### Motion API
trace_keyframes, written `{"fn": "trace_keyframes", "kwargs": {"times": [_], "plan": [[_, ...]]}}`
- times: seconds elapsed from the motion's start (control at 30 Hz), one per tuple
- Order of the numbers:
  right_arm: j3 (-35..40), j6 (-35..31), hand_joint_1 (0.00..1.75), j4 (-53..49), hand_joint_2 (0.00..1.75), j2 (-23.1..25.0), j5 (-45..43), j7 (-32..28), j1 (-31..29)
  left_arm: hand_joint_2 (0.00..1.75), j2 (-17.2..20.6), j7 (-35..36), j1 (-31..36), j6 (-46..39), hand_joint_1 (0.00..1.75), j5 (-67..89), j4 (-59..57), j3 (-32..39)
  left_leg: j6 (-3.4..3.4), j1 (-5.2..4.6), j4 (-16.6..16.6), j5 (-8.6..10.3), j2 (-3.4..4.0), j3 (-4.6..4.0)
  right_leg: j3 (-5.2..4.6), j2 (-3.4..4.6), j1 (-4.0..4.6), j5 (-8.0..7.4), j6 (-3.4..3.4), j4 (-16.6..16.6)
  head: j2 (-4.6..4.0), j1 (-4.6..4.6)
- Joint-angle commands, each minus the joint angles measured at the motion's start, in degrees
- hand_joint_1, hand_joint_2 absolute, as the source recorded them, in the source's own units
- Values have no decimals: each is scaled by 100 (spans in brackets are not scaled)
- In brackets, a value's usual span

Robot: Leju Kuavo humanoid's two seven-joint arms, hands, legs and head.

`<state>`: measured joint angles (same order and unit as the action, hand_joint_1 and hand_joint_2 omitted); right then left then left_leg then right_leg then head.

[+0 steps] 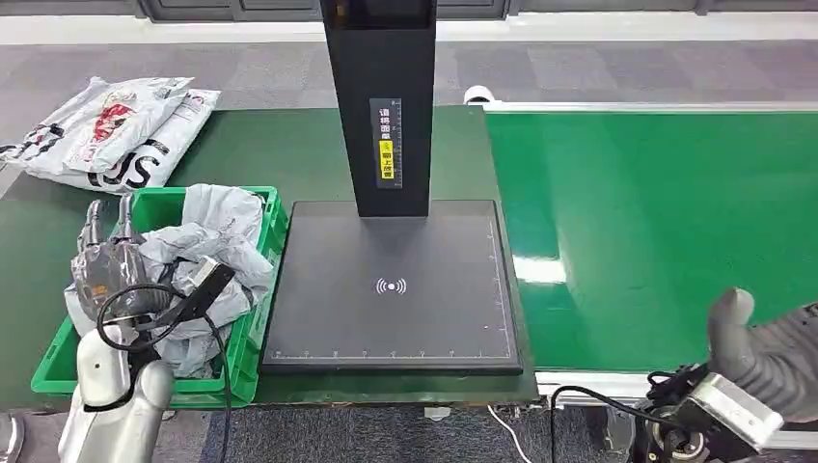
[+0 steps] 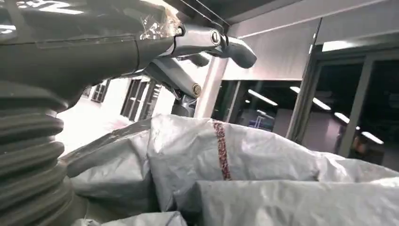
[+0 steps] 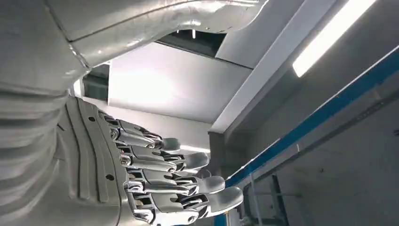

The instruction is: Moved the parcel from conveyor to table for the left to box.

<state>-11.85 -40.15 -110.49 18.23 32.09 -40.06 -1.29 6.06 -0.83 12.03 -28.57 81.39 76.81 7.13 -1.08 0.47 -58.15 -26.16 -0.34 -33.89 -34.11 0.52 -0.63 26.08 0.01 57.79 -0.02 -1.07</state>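
Green conveyor belt [image 1: 666, 222] bare, black scan plate [image 1: 391, 289] on the tabletop bare too. Grey plastic parcels [image 1: 207, 256] already heaped in the green plastic crate [image 1: 251, 357]. Left hand [image 1: 108, 265] over them, fingers spread, holding nothing. Right hand [image 1: 767, 352] low beside the belt, fingers straight and apart, nothing held. Looks like a cycle done, next parcel pending.
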Motion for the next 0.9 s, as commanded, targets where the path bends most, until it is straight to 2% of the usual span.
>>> {"fn": "trace_keyframes", "kwargs": {"times": [0.03,0.27,0.53,0.67,0.8,0.9], "plan": [[-350,15,0,261,175,177,-21,6,-58,175,-184,21,406,291,0,-198,-179,-94,4,4,10,5,-17,9,18,-24,5,0,0,-13,2,0],[-344,15,0,264,175,177,-29,6,-50,175,-206,-89,398,253,0,-433,-131,-109,3,3,8,3,-13,7,14,-19,4,0,-1,-10,2,0],[-184,15,0,543,175,177,-83,6,-200,175,-315,-635,1026,-1038,0,-1996,580,-124,4,11,-3,6,-24,-7,7,-31,13,-1,0,-8,0,0],[-159,15,0,635,175,177,-89,6,-271,175,-377,-964,1241,-1143,0,-2413,786,-158,3,8,-4,6,-19,-8,4,-28,10,-2,-1,-3,2,0],[-85,15,0,742,175,177,-88,6,-332,175,-713,-1923,1543,-1143,0,-3069,1170,161,5,8,-2,4,-13,-4,9,-24,10,-4,-1,-7,0,0],[-43,15,0,825,175,177,-90,6,-407,175,-944,-2282,1762,-1143,0,-3148,1214,295,4,6,-8,3,-14,-12,2,-25,8,-3,0,0,2,0]]}}
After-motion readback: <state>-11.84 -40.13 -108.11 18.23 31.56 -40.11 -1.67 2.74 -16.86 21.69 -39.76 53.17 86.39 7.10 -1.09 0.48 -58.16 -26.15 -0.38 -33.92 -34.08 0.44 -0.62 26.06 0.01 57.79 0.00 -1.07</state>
